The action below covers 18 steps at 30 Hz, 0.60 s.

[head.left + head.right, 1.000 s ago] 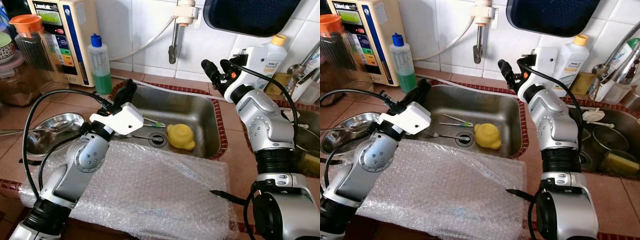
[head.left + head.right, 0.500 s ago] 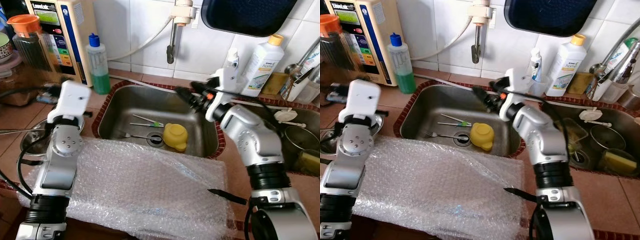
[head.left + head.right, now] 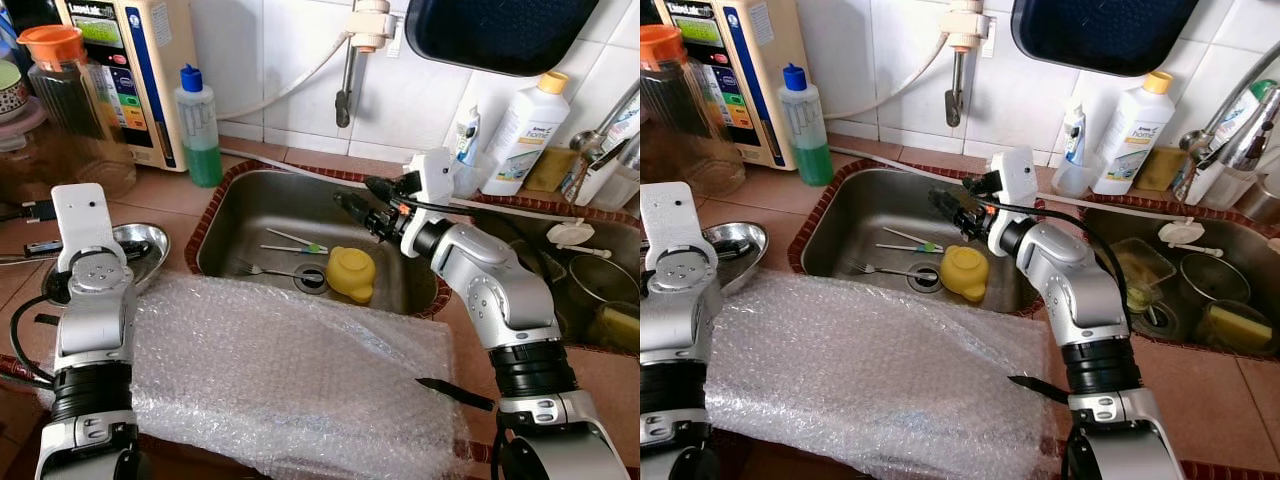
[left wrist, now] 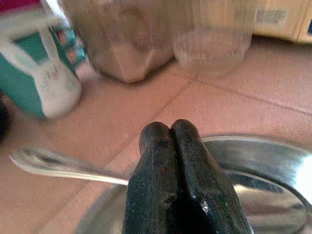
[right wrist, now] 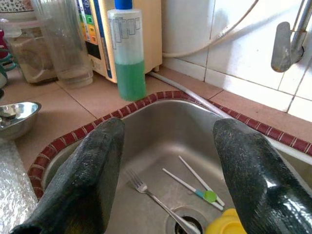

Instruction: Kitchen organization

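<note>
Right gripper point(image 5: 168, 180) spread wide, empty, above thin steel fork point(image 5: 161, 202) and round yellow plastic cup point(image 3: 351, 274). Could skid the flat fork across the steel sink point(image 3: 400, 240) instead of pinching it. Left gripper point(image 4: 173, 183) clenched on nothing over shallow steel dish point(image 4: 273, 165).

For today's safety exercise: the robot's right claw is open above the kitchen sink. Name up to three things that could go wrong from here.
1. The right claw hangs open over the sink; the fork and chopsticks lie flat on the steel and may slip from a pinch.
2. The yellow cup sits beside the drain, so a reach could knock it.
3. The left claw, shut over the steel bowl, might tip it.
</note>
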{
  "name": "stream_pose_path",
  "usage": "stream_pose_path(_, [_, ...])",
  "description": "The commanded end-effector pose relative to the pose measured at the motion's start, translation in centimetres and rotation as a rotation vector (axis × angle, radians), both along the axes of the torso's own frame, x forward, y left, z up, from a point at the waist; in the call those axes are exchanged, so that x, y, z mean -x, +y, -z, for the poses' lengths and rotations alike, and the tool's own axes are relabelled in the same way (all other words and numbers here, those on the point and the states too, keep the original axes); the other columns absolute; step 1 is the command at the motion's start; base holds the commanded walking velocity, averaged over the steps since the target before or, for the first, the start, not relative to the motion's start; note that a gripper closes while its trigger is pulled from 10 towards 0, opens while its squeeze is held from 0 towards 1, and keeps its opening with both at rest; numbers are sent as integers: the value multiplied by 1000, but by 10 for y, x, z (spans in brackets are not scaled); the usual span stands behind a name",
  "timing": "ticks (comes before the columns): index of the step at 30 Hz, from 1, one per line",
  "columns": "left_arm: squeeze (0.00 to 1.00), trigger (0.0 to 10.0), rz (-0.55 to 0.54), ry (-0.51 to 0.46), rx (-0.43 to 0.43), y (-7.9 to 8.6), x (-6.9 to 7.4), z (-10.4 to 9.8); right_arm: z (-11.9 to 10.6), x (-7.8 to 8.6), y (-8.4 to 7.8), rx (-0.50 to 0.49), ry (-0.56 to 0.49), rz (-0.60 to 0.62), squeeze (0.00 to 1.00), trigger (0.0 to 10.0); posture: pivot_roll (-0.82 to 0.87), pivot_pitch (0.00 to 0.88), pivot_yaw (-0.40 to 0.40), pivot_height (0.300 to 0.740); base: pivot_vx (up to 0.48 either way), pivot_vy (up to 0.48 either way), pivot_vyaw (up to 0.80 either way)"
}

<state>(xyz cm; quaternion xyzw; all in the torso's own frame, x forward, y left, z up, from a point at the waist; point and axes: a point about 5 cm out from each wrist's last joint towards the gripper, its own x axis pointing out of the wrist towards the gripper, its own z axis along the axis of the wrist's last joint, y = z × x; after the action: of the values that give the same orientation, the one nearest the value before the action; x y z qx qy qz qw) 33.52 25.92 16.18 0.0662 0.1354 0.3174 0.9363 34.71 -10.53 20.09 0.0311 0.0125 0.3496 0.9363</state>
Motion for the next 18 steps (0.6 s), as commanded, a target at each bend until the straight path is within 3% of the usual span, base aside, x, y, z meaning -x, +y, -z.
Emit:
stream_pose_path(1, [0, 10000, -36, 21, 27, 2, -1, 4, -2, 2, 0, 21, -22, -6, 0, 10000, 157, 0, -58, 740, 0, 0, 0])
stream_pose_path(4, [0, 10000, -70, 33, 44, 3, 0, 4, -3, 2, 0, 28, -30, -5, 0, 10000, 158, 0, -59, 740, 0, 0, 0])
stream_pose_path(9, [0, 10000, -168, 32, 151, 5, 0, 4, -3, 2, -1, 33, -33, -2, 0, 10000, 155, 0, -60, 740, 0, 0, 0])
stream_pose_path(12, [0, 10000, -183, 21, 155, 5, 0, 3, -2, 3, -2, 35, -32, -2, 0, 10000, 154, 0, -60, 740, 0, 0, 0])
stream_pose_path(18, [0, 10000, -248, -77, 237, -4, 2, -5, -1, 3, -2, 40, -33, -5, 0, 10000, 155, 0, -61, 740, 0, 0, 0])
